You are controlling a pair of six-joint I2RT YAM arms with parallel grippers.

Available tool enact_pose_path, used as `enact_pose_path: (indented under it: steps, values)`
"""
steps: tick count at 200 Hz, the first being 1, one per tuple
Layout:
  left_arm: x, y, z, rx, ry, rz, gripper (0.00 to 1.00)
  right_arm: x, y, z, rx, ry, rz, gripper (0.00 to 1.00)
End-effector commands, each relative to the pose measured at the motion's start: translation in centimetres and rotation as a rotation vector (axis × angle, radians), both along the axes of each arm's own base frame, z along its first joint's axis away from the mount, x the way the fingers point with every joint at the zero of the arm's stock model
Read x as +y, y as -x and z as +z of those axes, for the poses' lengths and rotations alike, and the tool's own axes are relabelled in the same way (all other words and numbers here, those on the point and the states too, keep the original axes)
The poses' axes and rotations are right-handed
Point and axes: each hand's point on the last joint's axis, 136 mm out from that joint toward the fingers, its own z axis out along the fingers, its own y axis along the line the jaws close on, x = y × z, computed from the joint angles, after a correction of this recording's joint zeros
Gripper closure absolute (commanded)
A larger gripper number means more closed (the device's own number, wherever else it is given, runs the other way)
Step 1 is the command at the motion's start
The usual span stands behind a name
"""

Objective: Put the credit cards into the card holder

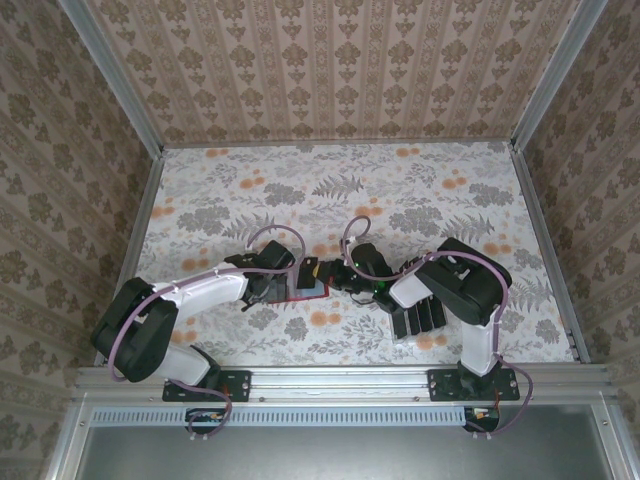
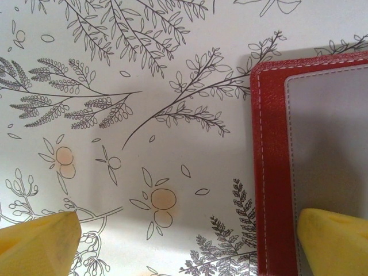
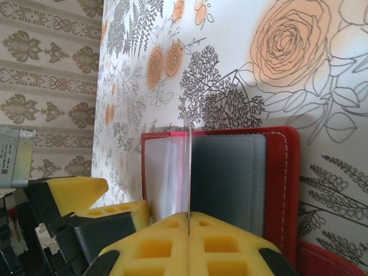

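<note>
The red card holder [image 3: 284, 172] lies open on the flowered table, with clear sleeves on its left side and a grey pocket on its right. My right gripper [image 3: 188, 215] is shut on a clear plastic sleeve [image 3: 187, 167], which stands edge-on over the holder's middle fold. In the top view the right gripper [image 1: 325, 272] meets the card holder [image 1: 308, 293] from the right. My left gripper [image 2: 187, 247] is open. One of its yellow fingertips [image 2: 333, 241] rests over the card holder [image 2: 270, 172]'s grey inner panel, the other over bare table.
Several black cards [image 1: 418, 318] stand in a clear slotted tray by the right arm's elbow. Patterned walls close the table on three sides, and a metal rail [image 1: 340, 378] runs along the near edge. The left arm's yellow finger [image 3: 75, 192] shows beside the holder.
</note>
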Motion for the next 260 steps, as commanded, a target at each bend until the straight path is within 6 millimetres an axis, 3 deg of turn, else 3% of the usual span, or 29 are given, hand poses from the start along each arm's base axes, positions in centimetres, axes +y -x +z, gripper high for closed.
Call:
enact_pose_path:
  steps: [1, 73, 184, 260]
  values:
    - [0.6, 0.7, -0.4, 0.035, -0.021, 0.015, 0.00, -0.2, -0.5, 2.2, -0.045, -0.041, -0.017, 1.00]
    - [0.6, 0.7, -0.4, 0.035, -0.020, 0.013, 0.00, 0.6, -0.9, 2.8, -0.050, -0.058, -0.003, 1.00]
    - [0.6, 0.7, -0.4, 0.035, -0.020, 0.013, 0.00, 1.0, -0.8, 0.6, -0.003, -0.063, 0.002, 1.00]
    - [0.7, 0.8, -0.5, 0.039, -0.022, 0.015, 0.00, 1.6, 0.1, 0.2, 0.019, -0.085, 0.040, 1.00]
